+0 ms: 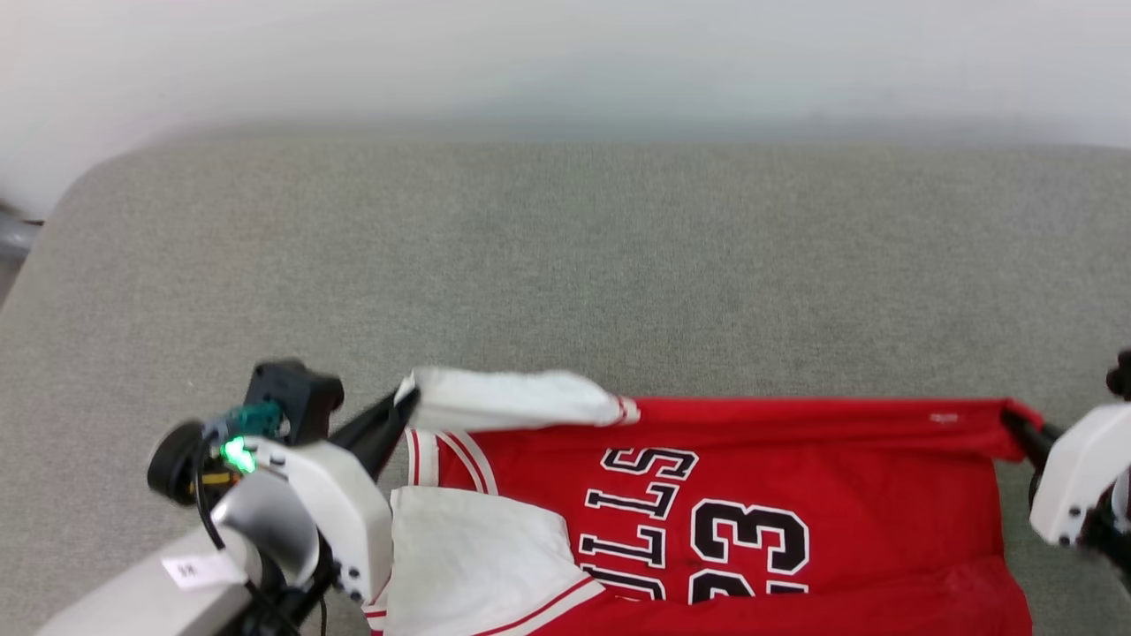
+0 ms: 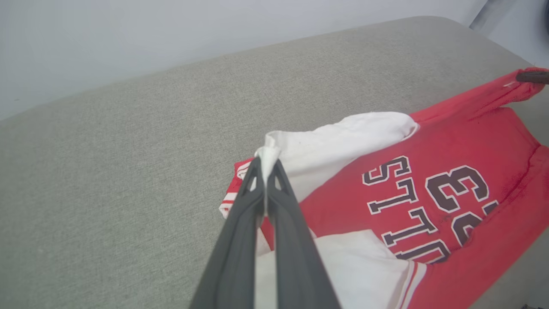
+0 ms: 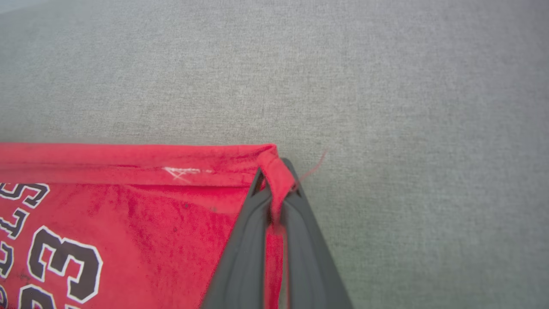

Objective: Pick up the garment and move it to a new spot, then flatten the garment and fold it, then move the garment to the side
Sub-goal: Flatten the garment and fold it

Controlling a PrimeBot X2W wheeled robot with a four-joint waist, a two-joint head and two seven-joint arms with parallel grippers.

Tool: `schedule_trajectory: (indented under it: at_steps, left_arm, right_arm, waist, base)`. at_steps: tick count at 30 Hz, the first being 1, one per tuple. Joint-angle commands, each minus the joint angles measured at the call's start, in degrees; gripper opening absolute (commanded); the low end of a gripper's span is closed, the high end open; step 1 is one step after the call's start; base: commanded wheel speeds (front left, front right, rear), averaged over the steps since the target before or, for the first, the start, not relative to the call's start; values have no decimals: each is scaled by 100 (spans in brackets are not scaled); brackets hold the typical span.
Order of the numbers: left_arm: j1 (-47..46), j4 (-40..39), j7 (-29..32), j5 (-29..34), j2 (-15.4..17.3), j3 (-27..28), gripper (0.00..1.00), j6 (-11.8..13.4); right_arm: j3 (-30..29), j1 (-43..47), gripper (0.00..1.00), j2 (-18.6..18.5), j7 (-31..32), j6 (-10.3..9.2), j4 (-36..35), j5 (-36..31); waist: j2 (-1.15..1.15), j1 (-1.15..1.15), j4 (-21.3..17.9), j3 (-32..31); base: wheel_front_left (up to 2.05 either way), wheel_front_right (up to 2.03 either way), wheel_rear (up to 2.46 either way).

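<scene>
1. Nearest the robot, the red shirt lies on the grey cushion, black lettering and number facing up. Its lower part runs off the bottom of the head view. One white sleeve lies flat at the shirt's left end, just beside the left arm.
2. The left claw is clenched on the bunched tip of the other white sleeve. In the left wrist view the white cloth is pinched between the two dark fingers and pokes out past their tips.
3. The right claw is clamped on the shirt's red corner at the opposite end. In the right wrist view a fold of red cloth wraps over the fingertips and runs down between them, with a loose red thread just beside the tip.
4. Between the two claws the shirt's far edge runs as a straight, taut line across the cushion. I cannot tell whether that edge is lifted off the cushion or touching it.
5. Beyond that edge the cushion lies open to its far edge, with bare grey cloth also to the left of the left arm, out to the rounded far-left corner.
6. A pale wall stands behind the cushion's far edge.
</scene>
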Motion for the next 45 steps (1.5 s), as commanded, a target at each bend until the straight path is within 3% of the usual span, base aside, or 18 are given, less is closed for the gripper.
schedule_trajectory:
  at_steps: [1, 9, 15, 29, 30, 31, 32, 33, 39, 45]
  left_arm:
    - [167, -40, -62, -46, 23, -9, 0, 80]
    - [1046, -334, -310, -284, 135, -104, 0, 479]
    - [1518, -307, -293, -371, 223, -306, 0, 590]
    - [1541, 521, -254, -239, -184, -704, 0, 265]
    - [1519, 604, -263, -194, -203, -732, 44, 243]
    - [1515, 666, -272, -162, -236, -760, 96, 229]
    - [1517, 746, -278, -144, -284, -784, 100, 204]
    - [1507, 807, -284, -141, -326, -806, 100, 181]
    - [1481, 1008, -381, -187, -454, -781, 100, 106]
    - [1434, 952, -753, -122, -468, -571, 100, 251]
  right_arm:
    - [-72, 218, 0, 49, -5, -7, -116, 46]
    - [-314, 1316, 0, 170, 259, -7, -787, 268]
    - [-239, 1867, 0, 103, 547, -7, -1189, 517]
    - [165, 2062, 0, -191, 602, -7, -1303, 143]
    - [206, 2044, 0, -209, 561, -7, -1265, 99]
    - [254, 2030, 18, -222, 535, -7, -1236, 62]
    - [297, 2019, 43, -230, 491, -7, -1202, 32]
    - [323, 2005, 99, -233, 460, -7, -1170, 17]
    - [430, 1991, 100, -210, 444, -8, -1010, 36]
    - [232, 2018, 100, -246, 771, -7, -1276, 227]
  waist:
    - [0, 0, 19, -117]
    - [0, 0, 45, -415]
    - [0, 0, 49, -455]
    - [0, 0, 70, -300]
    - [0, 0, 73, -286]
    - [0, 0, 76, -275]
    - [0, 0, 78, -269]
    - [0, 0, 79, -264]
    - [0, 0, 91, -363]
    - [0, 0, 79, -608]
  base:
    - [0, 0, 0]
    - [0, 0, 0]
    - [0, 0, 0]
    - [0, 0, 0]
    - [0, 0, 0]
    - [0, 0, 0]
    - [0, 0, 0]
    - [0, 0, 0]
    - [0, 0, 0]
    - [0, 0, 0]
